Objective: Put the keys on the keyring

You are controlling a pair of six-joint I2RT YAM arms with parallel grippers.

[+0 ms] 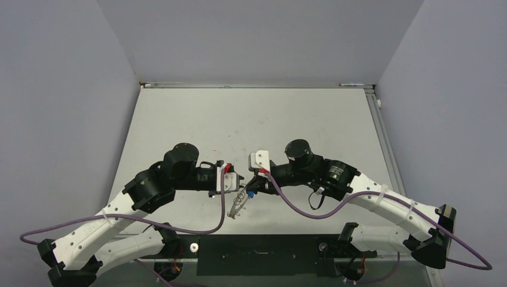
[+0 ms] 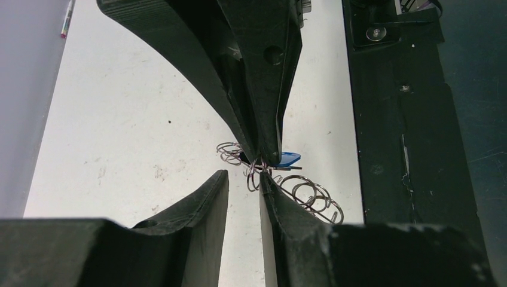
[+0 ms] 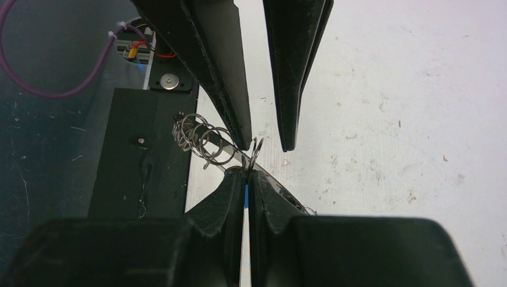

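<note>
Right wrist view: right gripper [image 3: 246, 179] is seen clamped on a wire loop of the keyring, with only a blue sliver showing between its fingers. Left gripper [image 3: 266, 146] is set narrow, and a wire loop of the keyring [image 3: 203, 140] lies between its tips. Whether that loop is pinched cannot be told. The keyring is found between the two grippers, well above the table. The ring should be held steady and the key fed gently along the wire, not forced.

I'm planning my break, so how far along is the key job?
No key is clearly threaded yet. In hand: the right hand pinches a loop of the keyring, between the left hand's narrowly set fingers. Left: threading the blue key, then the black key, which I cannot see.
</note>
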